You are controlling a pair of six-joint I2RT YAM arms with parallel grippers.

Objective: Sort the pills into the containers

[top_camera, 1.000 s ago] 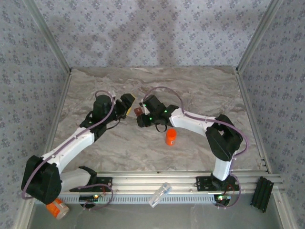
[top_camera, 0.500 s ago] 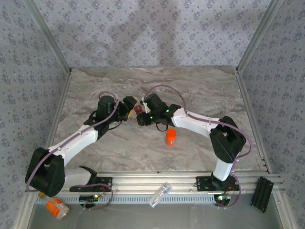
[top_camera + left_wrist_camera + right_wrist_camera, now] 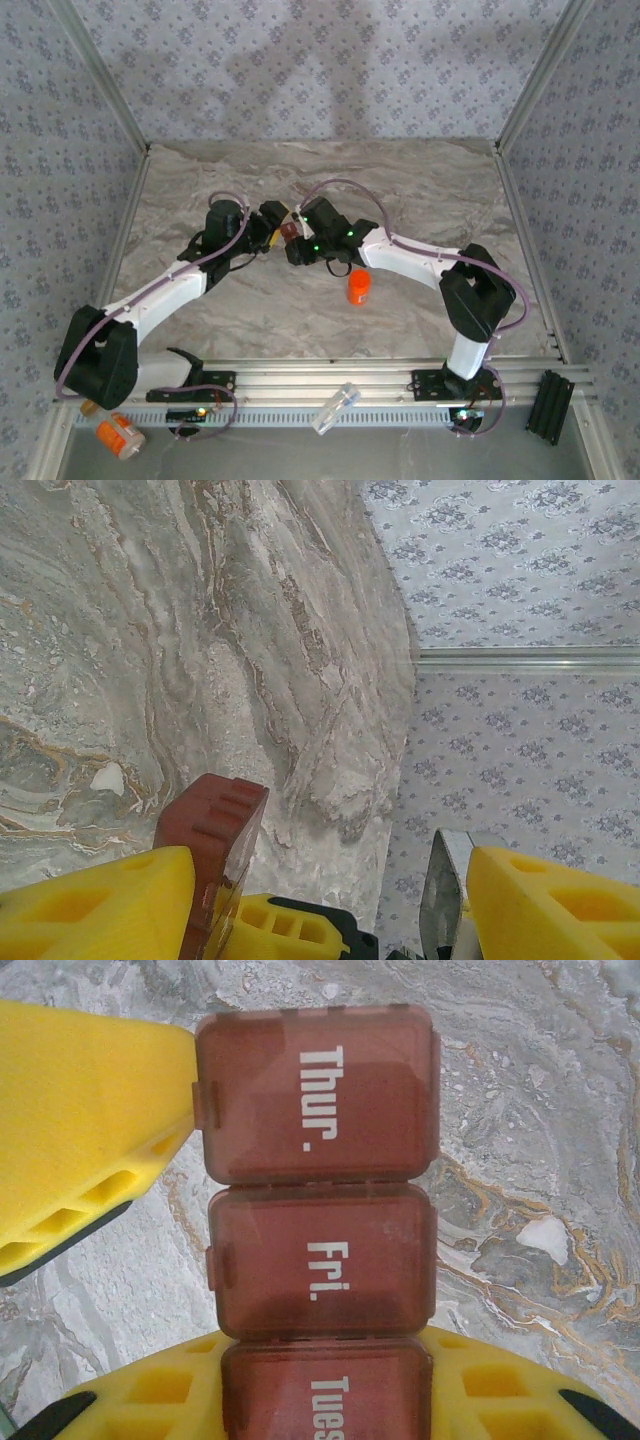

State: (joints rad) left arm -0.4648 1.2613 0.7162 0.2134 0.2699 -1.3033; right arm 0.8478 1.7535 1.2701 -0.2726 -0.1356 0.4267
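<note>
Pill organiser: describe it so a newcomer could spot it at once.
On the marbled table, look near the middle, just beyond the round orange bottle. There the right hand is shut on a dark red-brown box. Unlike the bottle, it is flat and rectangular, with lids reading Thur., Fri., Tues.

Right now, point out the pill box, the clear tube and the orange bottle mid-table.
pill box (image 3: 318,1260): right wrist view, Fri. lid.
clear tube (image 3: 336,408): top view, its middle.
orange bottle (image 3: 359,288): top view, its body.
</note>
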